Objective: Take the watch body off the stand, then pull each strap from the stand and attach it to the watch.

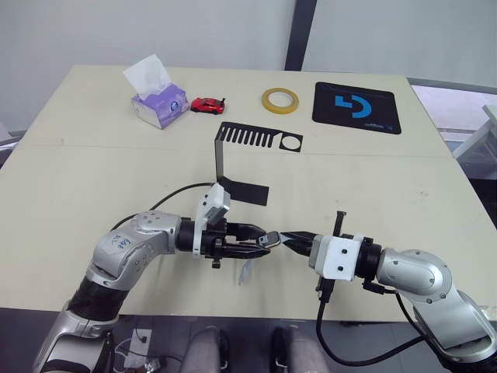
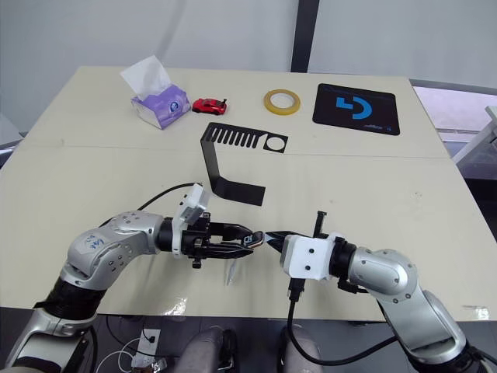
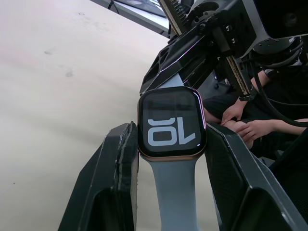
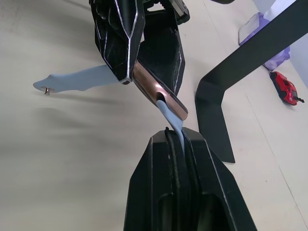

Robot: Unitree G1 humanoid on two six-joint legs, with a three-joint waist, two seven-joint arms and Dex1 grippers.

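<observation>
Left gripper around watch body; right gripper on strap

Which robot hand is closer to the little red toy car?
The left. The left gripper sits at the table's near edge, on the same side as the red toy car far behind it. The right gripper is further to the right, so slightly farther.

Both grippers meet (jaws clamped).

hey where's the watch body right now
The watch body sits clamped in the left gripper, held above the table's near edge in front of the stand, facing the right gripper.
</observation>
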